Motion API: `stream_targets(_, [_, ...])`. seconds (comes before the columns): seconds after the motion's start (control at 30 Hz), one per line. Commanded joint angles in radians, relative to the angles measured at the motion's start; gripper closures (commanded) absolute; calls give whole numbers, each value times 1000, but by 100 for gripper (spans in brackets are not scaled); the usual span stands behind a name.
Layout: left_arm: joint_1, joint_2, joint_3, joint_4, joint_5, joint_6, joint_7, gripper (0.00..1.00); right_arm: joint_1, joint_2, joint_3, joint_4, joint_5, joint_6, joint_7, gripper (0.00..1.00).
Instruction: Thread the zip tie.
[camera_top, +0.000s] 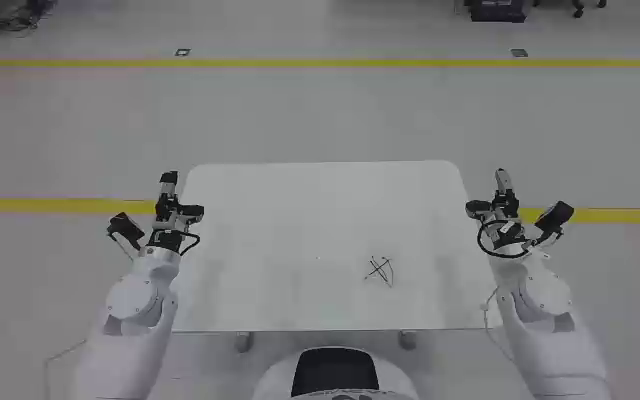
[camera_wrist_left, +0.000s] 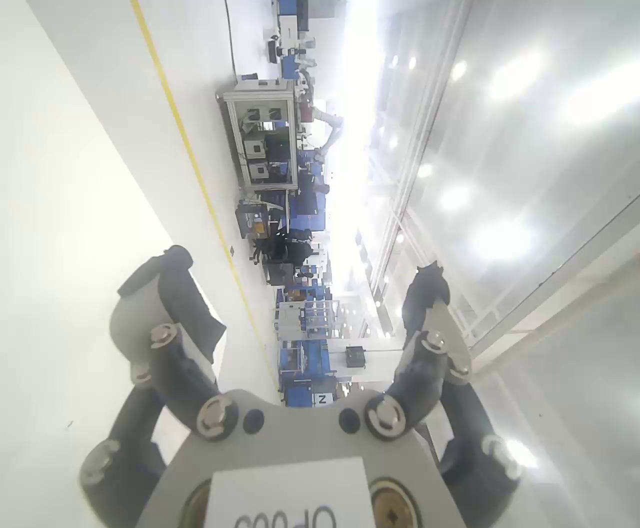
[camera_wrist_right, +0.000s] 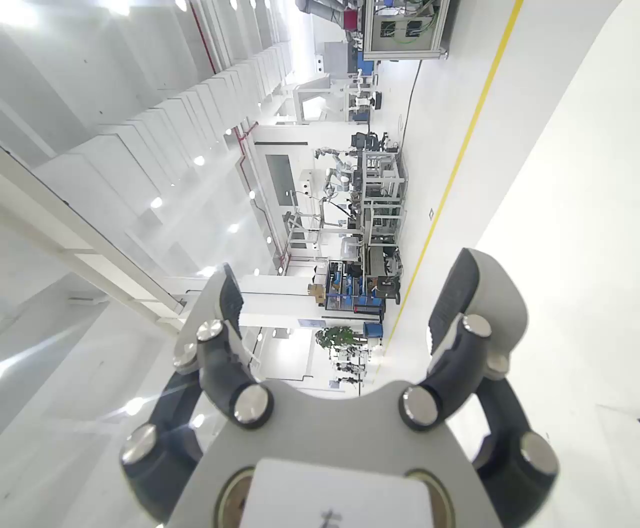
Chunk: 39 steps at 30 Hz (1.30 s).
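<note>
A thin black zip tie (camera_top: 380, 270) lies bent and crossed over itself on the white table (camera_top: 280, 230), right of centre toward the front edge. My left gripper (camera_top: 167, 183) is held at the table's left edge, far from the tie, pointing away from the robot. In the left wrist view it (camera_wrist_left: 305, 270) is open with nothing between its fingers. My right gripper (camera_top: 502, 180) hangs just off the table's right edge, likewise apart from the tie. In the right wrist view it (camera_wrist_right: 350, 275) is open and holds nothing.
The table stands on a pale floor with yellow lines (camera_top: 320, 63) running across behind it and beside it. Workshop racks and machines (camera_wrist_left: 265, 145) stand far off in the room.
</note>
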<state>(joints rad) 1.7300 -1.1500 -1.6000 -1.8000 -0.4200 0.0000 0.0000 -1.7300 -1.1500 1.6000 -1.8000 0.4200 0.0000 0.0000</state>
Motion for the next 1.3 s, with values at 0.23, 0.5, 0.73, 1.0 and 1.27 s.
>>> stream_targets(0.23, [0,0,0,0,0,0,0,22,0,0,0,0,0,0,0,22])
stream_targets(0.5, [0,0,0,0,0,0,0,0,11,4,-30,-7,-180,6,19,0])
stream_targets(0.73, [0,0,0,0,0,0,0,0,21,5,-72,6,-292,33,94,0])
stream_targets(1.0, [0,0,0,0,0,0,0,0,21,5,-72,6,-292,33,94,0])
stream_targets(1.27, [0,0,0,0,0,0,0,0,77,13,-131,-4,-565,89,161,0])
